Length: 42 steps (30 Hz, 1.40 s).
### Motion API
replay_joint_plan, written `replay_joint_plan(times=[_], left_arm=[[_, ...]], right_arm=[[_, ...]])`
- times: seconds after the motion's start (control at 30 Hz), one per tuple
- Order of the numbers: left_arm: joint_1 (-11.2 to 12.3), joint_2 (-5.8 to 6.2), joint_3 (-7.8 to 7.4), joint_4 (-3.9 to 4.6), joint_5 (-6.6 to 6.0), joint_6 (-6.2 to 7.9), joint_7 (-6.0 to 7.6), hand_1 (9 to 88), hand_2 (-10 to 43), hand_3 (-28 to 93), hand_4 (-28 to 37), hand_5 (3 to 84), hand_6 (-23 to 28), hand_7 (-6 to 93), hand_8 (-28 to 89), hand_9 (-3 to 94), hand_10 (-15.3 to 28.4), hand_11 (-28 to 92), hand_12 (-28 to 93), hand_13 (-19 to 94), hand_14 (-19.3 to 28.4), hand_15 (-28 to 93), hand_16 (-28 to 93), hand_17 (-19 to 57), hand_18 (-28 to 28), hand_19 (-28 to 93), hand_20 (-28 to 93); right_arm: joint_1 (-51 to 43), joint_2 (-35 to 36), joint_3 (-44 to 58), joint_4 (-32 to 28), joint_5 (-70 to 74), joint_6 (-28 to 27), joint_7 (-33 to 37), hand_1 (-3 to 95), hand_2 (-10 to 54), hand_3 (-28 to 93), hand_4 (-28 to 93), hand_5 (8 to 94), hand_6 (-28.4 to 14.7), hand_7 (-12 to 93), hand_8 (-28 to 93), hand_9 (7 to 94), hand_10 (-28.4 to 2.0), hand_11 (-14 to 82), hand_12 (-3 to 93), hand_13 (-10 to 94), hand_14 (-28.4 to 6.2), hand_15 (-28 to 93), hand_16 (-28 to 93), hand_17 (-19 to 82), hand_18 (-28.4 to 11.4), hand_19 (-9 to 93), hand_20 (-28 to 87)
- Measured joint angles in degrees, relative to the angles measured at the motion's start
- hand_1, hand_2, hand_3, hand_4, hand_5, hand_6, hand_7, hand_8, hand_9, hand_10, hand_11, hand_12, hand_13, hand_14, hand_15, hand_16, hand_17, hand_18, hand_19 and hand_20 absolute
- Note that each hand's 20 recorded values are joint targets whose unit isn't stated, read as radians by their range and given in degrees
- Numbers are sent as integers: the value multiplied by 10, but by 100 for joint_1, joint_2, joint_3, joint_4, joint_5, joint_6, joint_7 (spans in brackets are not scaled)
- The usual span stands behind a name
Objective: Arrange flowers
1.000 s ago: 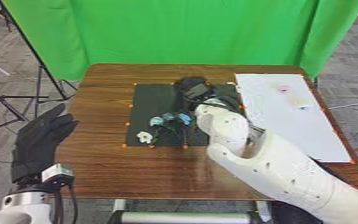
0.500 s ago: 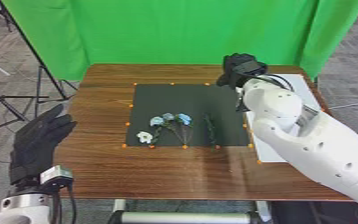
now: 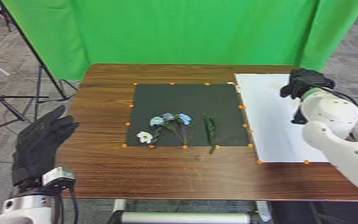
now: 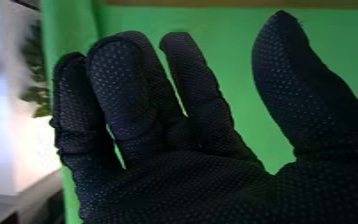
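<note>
Pale-blue flowers (image 3: 169, 119), black mat (image 3: 189, 100)

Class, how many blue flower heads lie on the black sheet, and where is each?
3, close together on the black sheet: the left bloom, the middle bloom and the right bloom.

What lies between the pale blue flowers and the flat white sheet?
In the head view, a long dark green sprig lies there on the black rectangular mat, then small orange markers along the mat's edge, before the sheet.

Brown table (image 3: 158, 175), black mat (image 3: 180, 100), white sheet (image 3: 273, 142)
</note>
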Motion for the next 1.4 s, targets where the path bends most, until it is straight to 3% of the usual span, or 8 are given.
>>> replay_joint_plan(times=[0.53,0.97,1.1,1.4], left_arm=[[-35,-12,39,3,-8,12,14,264,48,803,-187,440,121,127,-92,395,220,379,90,281,284,685,-167,-84,238,629,38],[-96,-204,29,10,52,-18,-111,263,47,805,-185,444,123,126,-92,395,221,379,89,282,284,686,-167,-84,238,628,38],[-104,-213,35,12,52,-20,-119,265,48,803,-187,445,124,126,-91,395,220,379,90,283,284,686,-167,-84,238,628,38],[-127,-262,17,16,86,-63,-173,265,48,803,-184,446,124,125,-91,395,220,380,89,283,284,686,-167,-84,238,628,38]], right_arm=[[-251,-13,508,569,54,-330,98,315,-46,857,-251,511,-85,163,-97,506,-209,177,166,580,-131,762,162,328,-217,932,50],[-413,-310,645,729,41,-481,25,320,-51,866,-257,475,-53,169,-112,499,-208,165,164,579,-129,764,158,325,-216,932,43],[-426,-394,651,793,32,-568,27,324,-50,866,-258,473,-50,167,-112,498,-208,165,164,579,-130,764,158,325,-217,932,44],[-561,-495,747,858,-38,-714,18,367,-61,866,-271,511,-51,179,-114,565,-164,215,171,607,-113,759,154,340,-208,932,40]])
